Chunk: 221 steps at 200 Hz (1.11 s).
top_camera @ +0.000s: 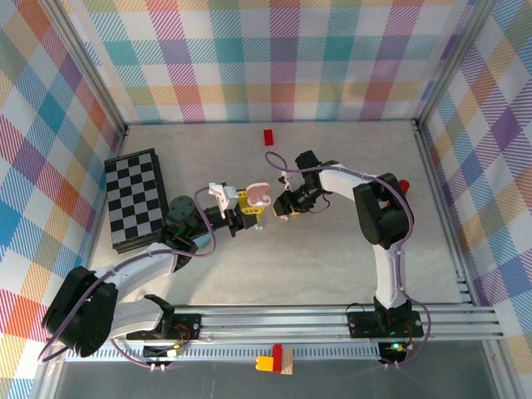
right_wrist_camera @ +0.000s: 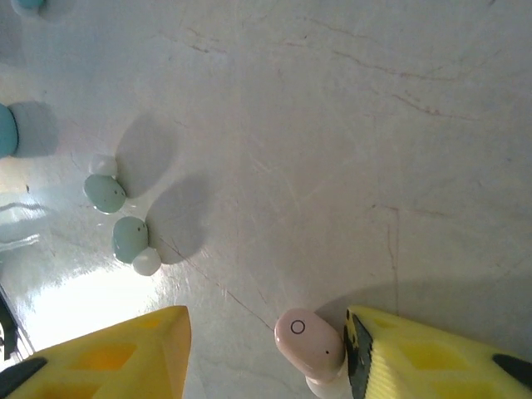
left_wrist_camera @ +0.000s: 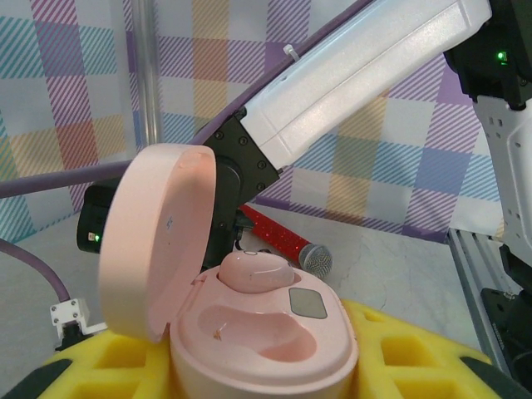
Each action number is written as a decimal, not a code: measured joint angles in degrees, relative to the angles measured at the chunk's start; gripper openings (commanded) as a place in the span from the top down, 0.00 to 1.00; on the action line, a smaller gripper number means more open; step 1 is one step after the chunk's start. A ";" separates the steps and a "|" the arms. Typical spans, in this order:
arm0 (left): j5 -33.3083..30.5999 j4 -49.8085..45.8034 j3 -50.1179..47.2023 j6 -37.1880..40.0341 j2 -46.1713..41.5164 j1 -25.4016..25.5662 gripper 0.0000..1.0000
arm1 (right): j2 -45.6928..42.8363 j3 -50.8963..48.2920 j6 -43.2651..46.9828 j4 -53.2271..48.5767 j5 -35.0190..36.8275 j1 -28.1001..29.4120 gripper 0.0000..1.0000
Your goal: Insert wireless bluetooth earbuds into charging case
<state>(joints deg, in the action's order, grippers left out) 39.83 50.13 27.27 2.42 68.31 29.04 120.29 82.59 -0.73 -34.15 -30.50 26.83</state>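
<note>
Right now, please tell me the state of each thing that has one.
pink case: lid open, gripped in left hand
pink earbud in case: sitting in one slot, other slot empty
loose pink earbud: lying on table beside a finger of right hand
right hand: open, holding nothing
mint earbuds: two, lying loose on table

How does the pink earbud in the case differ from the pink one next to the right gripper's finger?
The earbud in the case sits seated in a well of the open pink charging case; the other earbud is outside any case, loose beside one finger of the right gripper. The seated one shows a smooth rounded back; the loose one shows a small ring mark. Both are pale pink.
</note>
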 measured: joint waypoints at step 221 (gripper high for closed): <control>-3.61 1.16 0.87 1.55 2.91 0.00 0.64 | -4.00 -4.09 -2.97 0.74 8.48 0.94 0.84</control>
<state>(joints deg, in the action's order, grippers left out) 36.23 51.29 28.14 3.97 71.22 29.04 116.29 78.50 -3.70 -33.41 -22.02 27.77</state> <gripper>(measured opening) 0.372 0.169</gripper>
